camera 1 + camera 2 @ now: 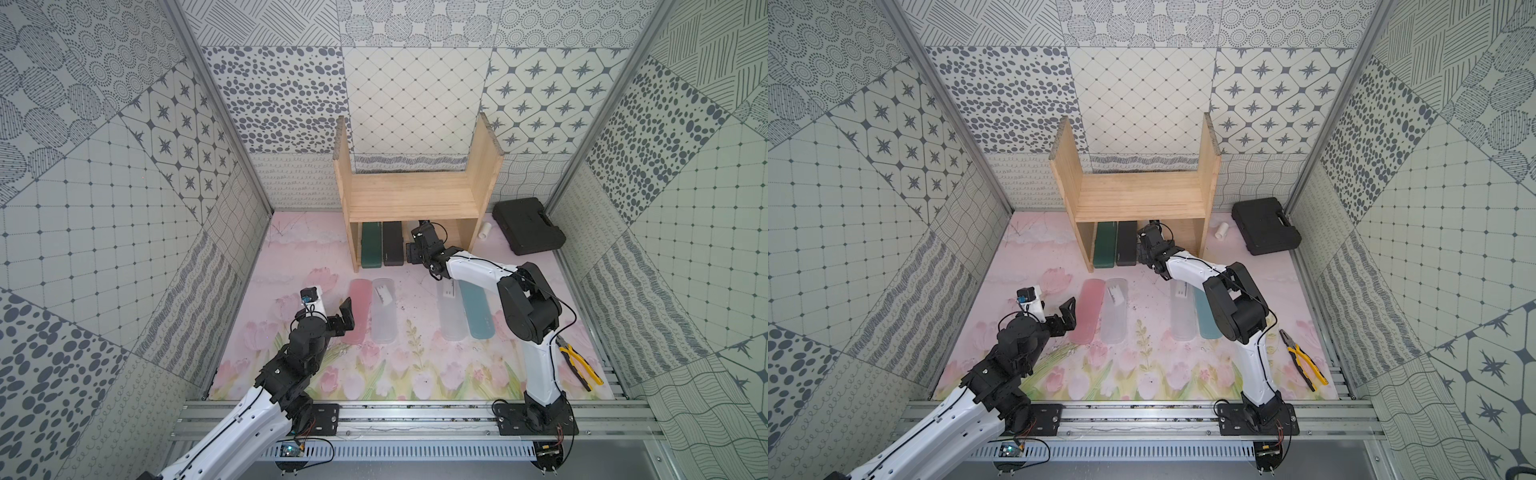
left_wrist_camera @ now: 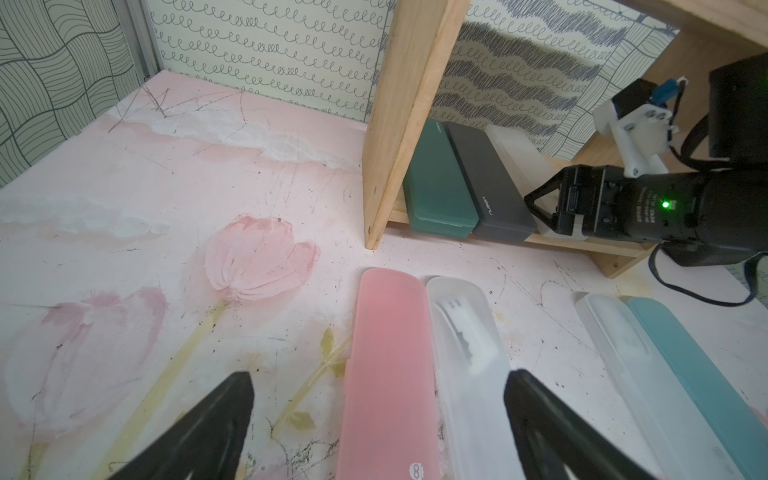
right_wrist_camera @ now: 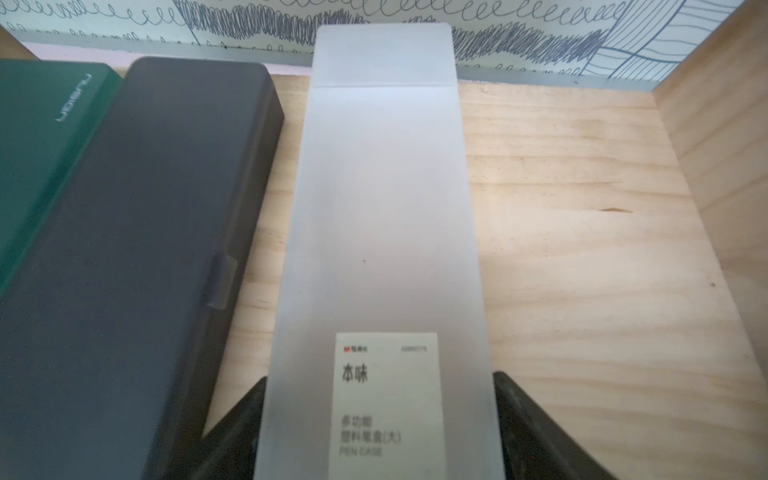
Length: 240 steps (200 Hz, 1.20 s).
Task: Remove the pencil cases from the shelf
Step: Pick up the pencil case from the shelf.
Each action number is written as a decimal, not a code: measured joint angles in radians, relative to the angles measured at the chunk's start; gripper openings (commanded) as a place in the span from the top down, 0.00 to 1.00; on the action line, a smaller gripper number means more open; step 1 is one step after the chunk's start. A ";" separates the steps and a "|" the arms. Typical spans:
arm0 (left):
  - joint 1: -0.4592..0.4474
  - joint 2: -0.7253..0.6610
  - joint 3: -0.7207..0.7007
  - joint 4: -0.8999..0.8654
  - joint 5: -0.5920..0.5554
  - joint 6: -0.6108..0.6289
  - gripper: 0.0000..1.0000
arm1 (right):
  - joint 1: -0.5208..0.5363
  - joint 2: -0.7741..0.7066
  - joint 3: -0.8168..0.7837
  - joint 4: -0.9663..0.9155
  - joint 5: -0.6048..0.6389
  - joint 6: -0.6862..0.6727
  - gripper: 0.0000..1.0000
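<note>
Shelf point(image 1: 411, 195), tulip mat point(image 1: 415, 365), patterned walls point(image 1: 124, 208)

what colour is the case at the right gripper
The case is frosted clear; right wrist view shows it best.

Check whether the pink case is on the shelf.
No, the pink case lies flat on the mat in front of the shelf, clear of its boards.
</note>
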 measured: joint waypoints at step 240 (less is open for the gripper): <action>0.000 -0.007 0.000 0.000 0.000 -0.007 0.01 | 0.181 -0.480 -0.477 -0.056 0.038 0.080 0.32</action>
